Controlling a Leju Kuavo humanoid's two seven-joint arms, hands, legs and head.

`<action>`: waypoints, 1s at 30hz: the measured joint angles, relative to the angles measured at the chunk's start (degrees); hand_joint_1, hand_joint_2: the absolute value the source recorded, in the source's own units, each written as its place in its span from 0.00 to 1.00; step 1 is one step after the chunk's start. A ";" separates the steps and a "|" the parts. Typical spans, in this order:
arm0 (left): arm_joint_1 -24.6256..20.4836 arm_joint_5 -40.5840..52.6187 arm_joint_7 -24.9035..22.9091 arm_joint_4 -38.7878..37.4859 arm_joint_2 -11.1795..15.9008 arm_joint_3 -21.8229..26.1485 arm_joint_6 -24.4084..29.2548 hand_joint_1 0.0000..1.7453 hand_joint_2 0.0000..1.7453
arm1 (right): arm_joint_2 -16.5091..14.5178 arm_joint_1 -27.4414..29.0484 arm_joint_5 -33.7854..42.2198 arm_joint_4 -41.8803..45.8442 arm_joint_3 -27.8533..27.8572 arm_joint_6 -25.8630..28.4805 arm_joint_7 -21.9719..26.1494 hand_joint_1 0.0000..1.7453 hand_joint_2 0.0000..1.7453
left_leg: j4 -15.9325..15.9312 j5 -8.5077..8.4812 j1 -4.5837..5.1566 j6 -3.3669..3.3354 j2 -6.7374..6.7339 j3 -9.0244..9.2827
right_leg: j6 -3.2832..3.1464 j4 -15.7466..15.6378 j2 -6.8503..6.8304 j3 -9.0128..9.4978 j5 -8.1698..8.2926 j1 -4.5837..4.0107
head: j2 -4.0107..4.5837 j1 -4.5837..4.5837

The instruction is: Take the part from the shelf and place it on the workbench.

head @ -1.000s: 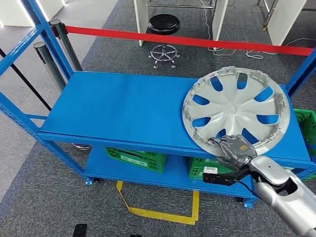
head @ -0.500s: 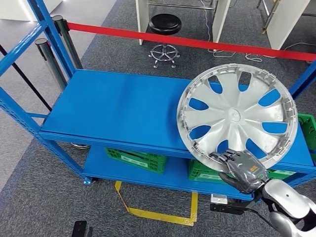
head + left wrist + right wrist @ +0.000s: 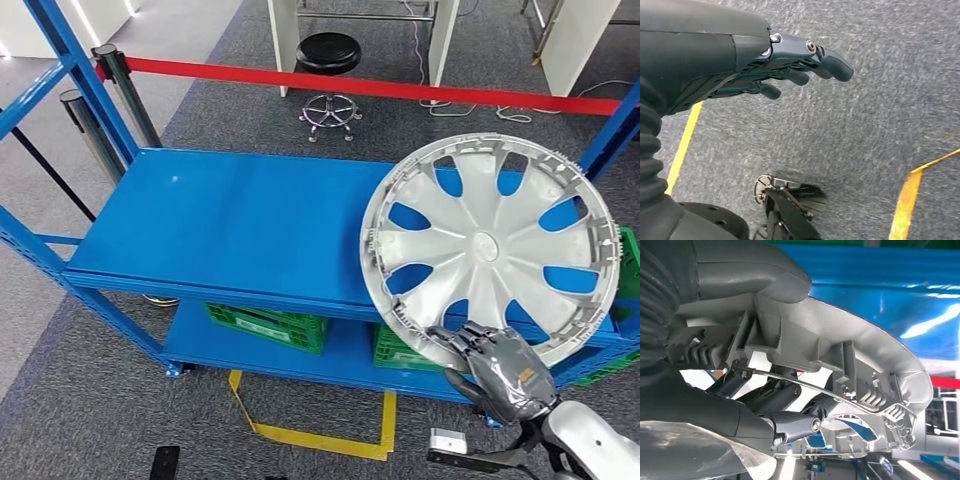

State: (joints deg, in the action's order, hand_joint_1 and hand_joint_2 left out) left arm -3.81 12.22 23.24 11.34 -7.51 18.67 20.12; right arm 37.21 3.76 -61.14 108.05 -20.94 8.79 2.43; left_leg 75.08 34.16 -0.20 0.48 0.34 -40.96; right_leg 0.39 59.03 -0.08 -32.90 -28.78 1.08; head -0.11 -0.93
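Change: over the last second the wheel cover (image 3: 489, 255) has come to loom slightly larger in the head view; a second ago it was already tilted up in the right hand.
Meaning: the lift appears under way, so the pick looks nearly done; the carry to the counter is not yet begun, and no counter is in sight.
Part location: over the shelf's right end, near edge hanging past the front lip; whether the far rim touches the board I cannot tell.
Right hand: right hand (image 3: 502, 368) grips the cover's near rim, fingers (image 3: 791, 427) over the ribbed upper side, thumb under the edge.
Left hand: left hand (image 3: 783, 70) hangs over grey carpet, fingers extended and close together, holding nothing.
Facing: the spoked face is turned up and toward the robot.
Long axis: none really, it is a round disc; its plane slopes down toward the gripped edge.
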 joint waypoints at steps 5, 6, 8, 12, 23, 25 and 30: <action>-0.37 0.54 -0.92 0.01 0.14 0.00 0.24 0.00 1.00 | -0.95 1.92 1.15 1.00 0.70 0.73 1.54 1.00 1.00 | -13.03 -6.87 1.17 -2.89 0.07 6.42 | -0.10 0.10 0.08 0.01 0.18 -0.81 | 0.00 -0.07; -0.45 0.64 -1.02 0.01 0.18 0.00 0.17 0.00 1.00 | -1.18 2.23 1.24 1.16 0.79 1.02 1.73 1.00 1.00 | -14.72 -7.26 1.42 -3.24 0.08 7.16 | 0.06 0.12 0.05 -0.15 0.28 -0.74 | 0.00 -0.08; -0.53 0.75 -1.16 0.02 0.11 0.00 0.08 0.00 1.00 | -1.49 2.70 1.29 1.49 0.88 1.31 1.96 1.00 1.00 | -15.79 -7.43 1.65 -3.28 0.08 7.34 | 0.60 -0.01 0.00 -0.39 0.63 -0.53 | 0.00 0.00; -0.73 0.81 -1.38 0.02 0.02 0.02 -0.27 0.00 1.00 | -1.72 3.41 1.62 1.97 1.11 1.62 2.55 1.00 1.00 | -17.65 -9.01 0.97 -3.21 -0.22 7.02 | 1.63 4.49 0.04 -2.43 -3.95 -0.44 | 0.01 -0.15; -1.96 -0.88 -4.40 0.14 -0.36 0.64 -0.14 0.00 1.00 | -4.94 1.85 3.23 1.12 0.35 2.41 5.50 1.00 1.00 | -16.63 -13.03 0.70 -0.84 -0.21 2.70 | 1.58 -1.32 0.80 5.40 -3.56 -0.08 | -0.01 -0.08; -4.85 -2.56 -8.58 0.20 -1.25 1.67 4.08 0.00 1.00 | -7.52 -5.46 5.76 -2.61 -2.60 -0.15 7.72 1.00 1.00 | -16.23 -12.92 0.48 -0.11 -0.34 1.90 | 0.55 -0.93 1.12 3.87 -2.36 -0.03 | -0.02 0.01; -7.85 -1.52 -8.49 0.54 -2.20 2.58 2.94 0.00 1.00 | -10.48 -11.18 8.07 -8.14 -6.65 2.79 4.36 1.00 1.00 | -2.01 -1.39 0.30 0.86 -0.25 -1.10 | -0.60 -0.78 -0.26 0.21 0.66 -0.33 | -0.02 0.88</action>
State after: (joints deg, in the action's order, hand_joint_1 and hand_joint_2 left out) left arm -11.66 10.70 14.76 11.88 -9.71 21.25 23.06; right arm 26.72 -7.42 -53.07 99.91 -27.59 11.58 6.79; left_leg 73.08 32.77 0.10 1.34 0.10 -42.05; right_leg -0.20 58.25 -0.34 -32.69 -28.12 0.75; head -0.13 -0.05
